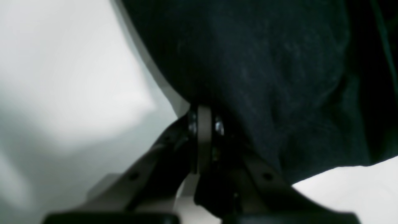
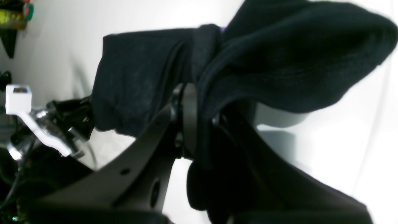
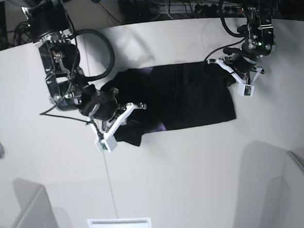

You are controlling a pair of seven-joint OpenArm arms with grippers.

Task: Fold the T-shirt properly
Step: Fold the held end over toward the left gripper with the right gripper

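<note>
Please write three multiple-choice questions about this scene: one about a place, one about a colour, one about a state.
1. Where does the large black cloth T-shirt lie?
A. on the white table
B. on the floor
C. in a box

2. What colour shows at its folded edge?
A. red
B. purple
C. green

3. How is the right end effector?
A. wide open
B. away from the cloth
C. shut on the cloth

Answers: 1 A, the base view shows it stretched on the tabletop; 2 B, a purple strip peeks out; 3 C, fabric is pinched in its jaws.

thing: big black cloth T-shirt (image 3: 192, 96)
look: dark, bit of purple showing
pose: stretched long, bunched ends
place: white table
</note>
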